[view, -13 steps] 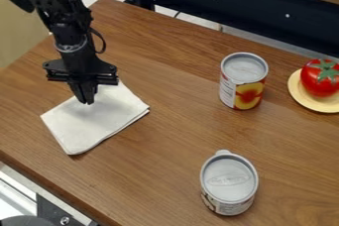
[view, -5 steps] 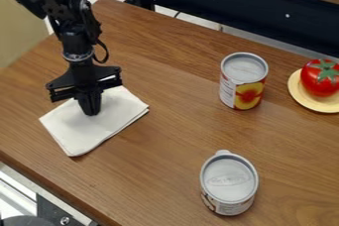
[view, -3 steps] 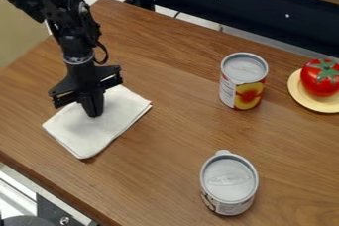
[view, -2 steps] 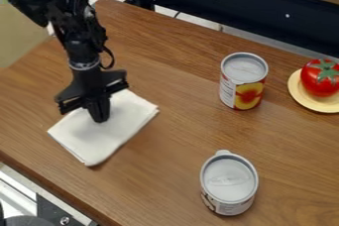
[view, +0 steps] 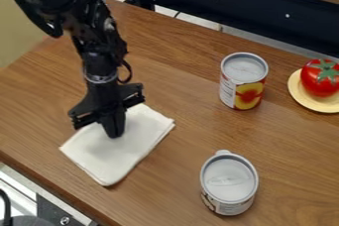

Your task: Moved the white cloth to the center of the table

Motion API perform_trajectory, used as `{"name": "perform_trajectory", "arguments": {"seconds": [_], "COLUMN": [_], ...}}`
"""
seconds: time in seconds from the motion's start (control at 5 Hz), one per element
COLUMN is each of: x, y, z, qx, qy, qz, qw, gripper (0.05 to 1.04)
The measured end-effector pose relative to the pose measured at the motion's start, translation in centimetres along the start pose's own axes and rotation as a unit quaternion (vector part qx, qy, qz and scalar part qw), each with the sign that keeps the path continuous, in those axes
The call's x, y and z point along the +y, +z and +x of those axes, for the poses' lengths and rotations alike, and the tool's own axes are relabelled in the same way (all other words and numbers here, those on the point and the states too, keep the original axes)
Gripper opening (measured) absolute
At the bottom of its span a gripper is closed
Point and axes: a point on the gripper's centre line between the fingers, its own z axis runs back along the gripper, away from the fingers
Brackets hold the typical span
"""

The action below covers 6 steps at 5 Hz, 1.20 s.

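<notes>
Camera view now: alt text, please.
The claw is down on a white cloth on the left of a wooden table. Two gray-lidded cans stand to the cloth's right, and a tomato sits on a yellow plate at the right edge.

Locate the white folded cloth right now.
In the camera view, the white folded cloth lies left of centre on the brown wooden table, under the black two-finger gripper.

Here's the cloth [view: 132, 146], white, folded into a flat, layered pad! It lies slantwise on the near left part of the wooden table [view: 182, 116], its right edge showing stacked layers, one corner aimed near, another pointing left!
</notes>
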Motion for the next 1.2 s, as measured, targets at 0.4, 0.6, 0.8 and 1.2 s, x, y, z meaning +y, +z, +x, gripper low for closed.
{"name": "perform_trajectory", "arguments": {"seconds": [0.4, 0.6, 0.8, 1.2], "x": [-0.7, -0.6, -0.9, -1.3], "y": [0.1, 0.2, 0.2, 0.8], "z": [-2.2, -3.8, -4.5, -3.9], "qx": [-0.027, -0.009, -0.009, 0.008], "qy": [0.022, 0.022, 0.015, 0.035], "qz": [-0.011, -0.010, -0.006, -0.009], "qw": [0.9993, 0.9997, 0.9998, 0.9993], "gripper": [0.053, 0.053, 0.053, 0.053]}}
